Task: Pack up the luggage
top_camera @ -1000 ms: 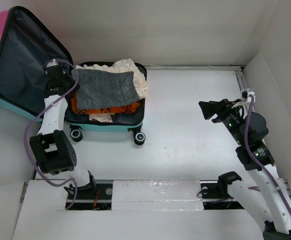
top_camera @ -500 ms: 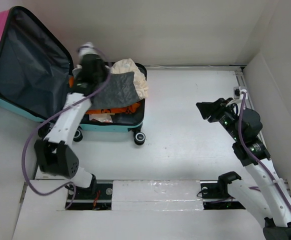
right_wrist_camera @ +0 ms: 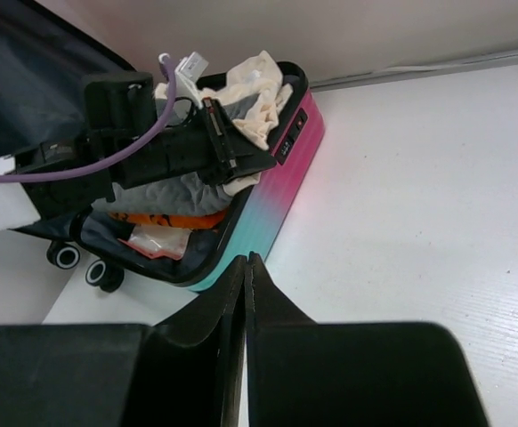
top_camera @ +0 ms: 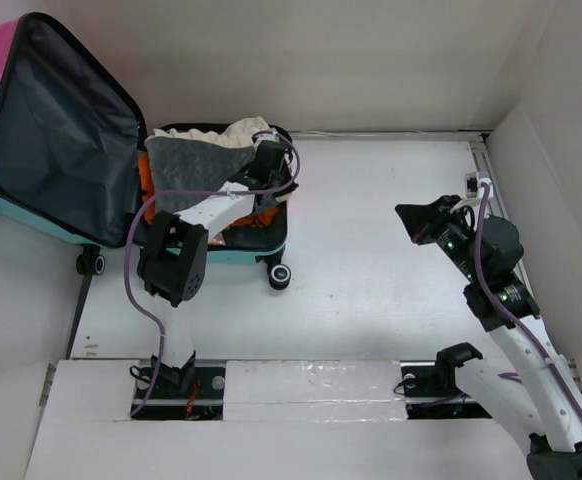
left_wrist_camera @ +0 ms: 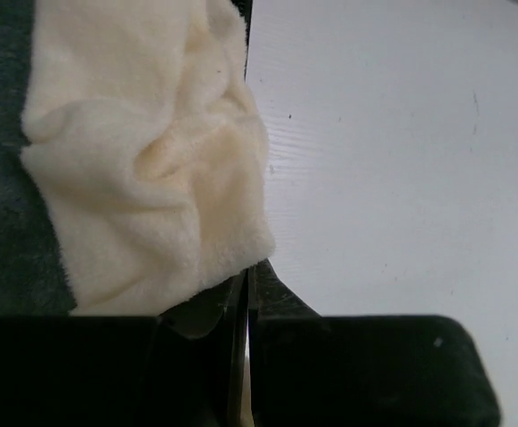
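The luggage (top_camera: 233, 254) lies open at the back left, its dark-lined lid (top_camera: 61, 130) propped up, its pink-to-teal side (right_wrist_camera: 281, 191) in the right wrist view. A grey cloth (top_camera: 193, 160), a cream fleece (left_wrist_camera: 143, 151) and an orange garment (right_wrist_camera: 165, 218) fill it. My left gripper (top_camera: 271, 175) hovers over the suitcase's right rim. Its jaws (left_wrist_camera: 248, 267) are shut on the fleece's edge. My right gripper (top_camera: 416, 222) hangs over the bare table far to the right, shut (right_wrist_camera: 246, 258) and empty.
White walls enclose the table at the back and right. The suitcase's wheels (top_camera: 279, 276) stick out toward me. A cable channel (top_camera: 476, 160) runs along the right wall. The left arm's purple cable (top_camera: 136, 270) loops beside the suitcase.
My left arm swung from the lid side across the suitcase to its right rim and its jaws closed. The right gripper's jaws closed; that arm barely moved.
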Controlling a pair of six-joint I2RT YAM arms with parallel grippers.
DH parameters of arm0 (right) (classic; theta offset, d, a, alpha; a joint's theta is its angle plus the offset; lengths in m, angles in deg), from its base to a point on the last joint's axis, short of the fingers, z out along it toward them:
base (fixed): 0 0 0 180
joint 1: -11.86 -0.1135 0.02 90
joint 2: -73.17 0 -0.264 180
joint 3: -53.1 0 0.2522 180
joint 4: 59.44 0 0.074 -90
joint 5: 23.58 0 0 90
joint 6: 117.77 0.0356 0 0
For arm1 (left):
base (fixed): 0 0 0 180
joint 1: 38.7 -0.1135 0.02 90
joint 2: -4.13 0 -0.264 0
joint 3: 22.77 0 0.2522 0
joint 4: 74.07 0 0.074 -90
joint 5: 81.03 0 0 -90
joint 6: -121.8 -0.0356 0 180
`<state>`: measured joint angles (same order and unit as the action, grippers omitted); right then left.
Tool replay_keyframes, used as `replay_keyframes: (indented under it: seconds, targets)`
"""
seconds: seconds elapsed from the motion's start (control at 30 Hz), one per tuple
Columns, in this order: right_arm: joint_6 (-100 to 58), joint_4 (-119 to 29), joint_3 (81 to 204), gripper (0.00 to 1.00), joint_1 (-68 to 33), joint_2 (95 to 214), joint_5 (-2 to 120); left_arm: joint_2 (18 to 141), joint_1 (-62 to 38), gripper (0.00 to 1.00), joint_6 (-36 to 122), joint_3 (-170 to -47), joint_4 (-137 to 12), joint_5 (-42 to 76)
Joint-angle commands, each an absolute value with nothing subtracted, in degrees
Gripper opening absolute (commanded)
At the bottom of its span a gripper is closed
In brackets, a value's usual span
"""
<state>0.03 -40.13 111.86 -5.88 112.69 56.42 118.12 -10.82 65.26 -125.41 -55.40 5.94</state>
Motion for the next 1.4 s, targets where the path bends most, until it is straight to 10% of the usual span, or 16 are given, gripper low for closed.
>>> replay_keyframes:
  seconds: [0.0,0.37,0.97,1.17,1.37]
  targets:
    - [-0.8,-43.1,112.0,0.06,-6.4,111.9,55.4,113.4,-15.8,0.00,65.8,-115.7,-56.2,-3.9]
    - [-0.8,-43.1,112.0,0.08,-6.4,112.5,54.9,94.2,-17.9,0.05,66.0,-100.1,-71.2,2.8]
    - [-0.8,-43.1,112.0,0.08,-7.0,111.3,54.9,114.6,-15.3,0.07,65.0,-108.6,-62.0,4.0]
    - [-0.8,-43.1,112.7,0.30,-7.0,112.0,52.4,90.1,-15.3,0.63,67.0,-102.5,-60.1,-3.6]
    - [-1.4,-42.4,113.2,0.54,-7.0,112.5,51.7,70.2,-18.1,0.71,67.2,-103.1,-46.8,-21.8]
